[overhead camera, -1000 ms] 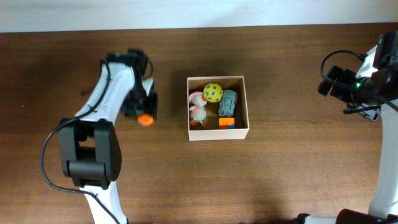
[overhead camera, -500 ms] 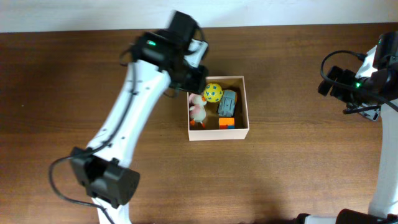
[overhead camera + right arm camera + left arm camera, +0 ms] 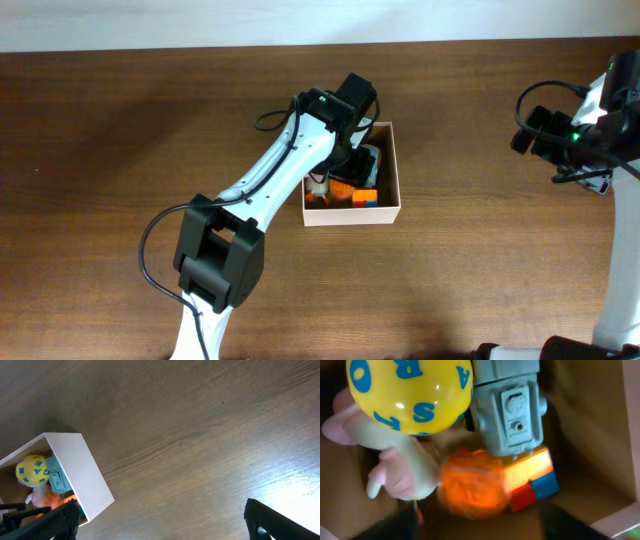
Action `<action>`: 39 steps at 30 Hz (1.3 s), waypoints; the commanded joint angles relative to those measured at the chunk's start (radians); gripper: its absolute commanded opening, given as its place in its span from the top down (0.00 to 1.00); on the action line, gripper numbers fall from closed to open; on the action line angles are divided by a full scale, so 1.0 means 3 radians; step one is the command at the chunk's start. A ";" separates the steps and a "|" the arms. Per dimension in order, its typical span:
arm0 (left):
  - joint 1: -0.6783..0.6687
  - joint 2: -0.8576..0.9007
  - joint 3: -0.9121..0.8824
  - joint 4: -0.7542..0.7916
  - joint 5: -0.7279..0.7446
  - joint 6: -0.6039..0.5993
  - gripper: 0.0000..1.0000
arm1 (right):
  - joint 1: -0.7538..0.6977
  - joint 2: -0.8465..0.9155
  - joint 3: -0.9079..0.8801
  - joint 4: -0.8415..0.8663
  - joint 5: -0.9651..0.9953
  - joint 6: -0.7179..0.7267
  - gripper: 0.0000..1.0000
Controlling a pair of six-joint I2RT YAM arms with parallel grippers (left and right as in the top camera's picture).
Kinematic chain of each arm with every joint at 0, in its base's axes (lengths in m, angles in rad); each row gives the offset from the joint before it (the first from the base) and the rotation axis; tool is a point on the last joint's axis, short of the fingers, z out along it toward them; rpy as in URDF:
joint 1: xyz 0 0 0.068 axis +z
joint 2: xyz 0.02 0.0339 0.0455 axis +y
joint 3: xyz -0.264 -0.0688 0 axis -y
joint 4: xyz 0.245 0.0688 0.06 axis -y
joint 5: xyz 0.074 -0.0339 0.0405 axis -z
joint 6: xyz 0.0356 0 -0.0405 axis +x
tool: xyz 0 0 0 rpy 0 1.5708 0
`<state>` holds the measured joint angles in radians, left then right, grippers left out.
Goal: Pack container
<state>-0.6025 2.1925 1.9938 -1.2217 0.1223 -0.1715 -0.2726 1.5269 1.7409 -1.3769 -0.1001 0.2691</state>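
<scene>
Container (image 3: 350, 214) with yellow ball (image 3: 407, 395), grey toy (image 3: 507, 410), pink plush (image 3: 402, 470), cube (image 3: 535, 477), blurred orange ball (image 3: 470, 490); left pincer (image 3: 481, 519), right pincer (image 3: 162, 520) wide

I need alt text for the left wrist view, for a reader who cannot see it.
Close view into the container: a blurred orange ball is among a yellow lettered ball, a grey toy, a pink plush and a coloured block.
</scene>
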 commanded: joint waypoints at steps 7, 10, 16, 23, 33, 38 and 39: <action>0.0423 -0.0042 0.1306 -0.1012 -0.0041 -0.0009 0.01 | -0.0011 0.0022 -0.0015 0.0001 -0.0041 0.0003 0.01; 0.0702 -0.0048 0.2017 -0.1466 -0.0142 -0.0009 0.01 | -0.0011 0.0022 -0.0015 0.0001 -0.0041 0.0003 0.01; 0.1193 -0.0347 0.2499 -0.1554 -0.0163 0.0001 0.01 | -0.0011 0.0022 -0.0015 0.0001 -0.0041 0.0003 0.01; 0.1717 -0.0703 0.2499 -0.1553 -0.0406 0.0005 0.01 | -0.0011 0.0025 -0.0015 0.0001 -0.0041 0.0003 0.01; 0.1912 -0.0748 0.2497 -0.1553 -0.0520 0.0005 0.01 | 0.0328 -0.0314 -0.0015 0.0003 -0.0041 0.0003 0.01; 0.1910 -0.0748 0.2497 -0.1553 -0.0520 0.0005 0.01 | 0.0880 -0.0707 -0.0018 0.0001 -0.0041 0.0004 0.01; 0.1910 -0.0748 0.2497 -0.1553 -0.0520 0.0005 0.01 | 0.0977 -0.0786 -0.0022 0.0001 -0.0041 0.0004 0.01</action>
<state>-0.0322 1.9781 2.7316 -1.6848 -0.0200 -0.1761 -0.0532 1.3823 1.7313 -1.3766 -0.1047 0.2691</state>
